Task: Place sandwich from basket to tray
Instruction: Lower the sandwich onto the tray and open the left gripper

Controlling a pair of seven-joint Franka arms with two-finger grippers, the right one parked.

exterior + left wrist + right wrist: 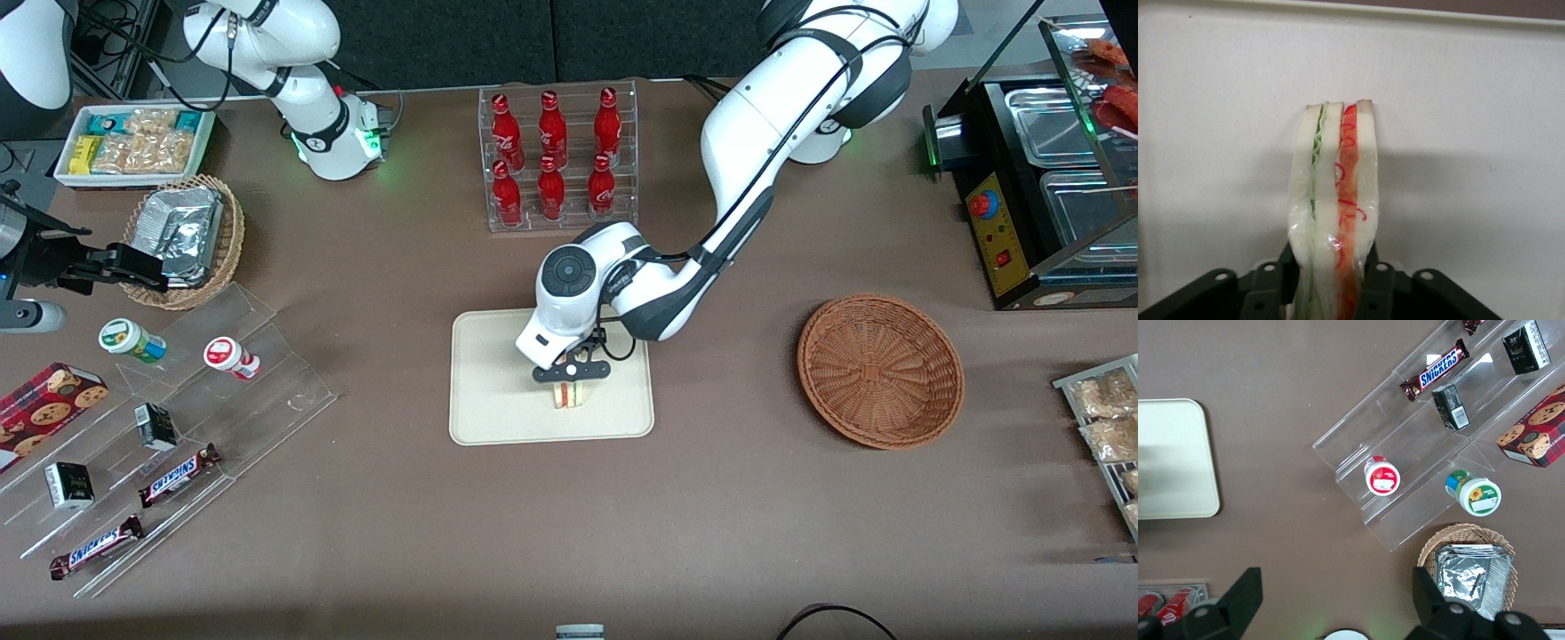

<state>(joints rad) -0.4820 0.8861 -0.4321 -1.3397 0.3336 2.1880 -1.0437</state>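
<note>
Over the tray point(498, 391), gripper point(571, 374) was clamped on the wrapped sandwich point(569, 394); wicker basket point(880, 370) sat well apart toward the working arm's end.

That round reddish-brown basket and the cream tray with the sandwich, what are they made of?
The round reddish-brown basket looks like woven wicker: radiating ribs show. The cream rectangular tray seems matte plastic, smooth and unglossy. The left end effector grips the clear-wrapped sandwich over it.
</note>
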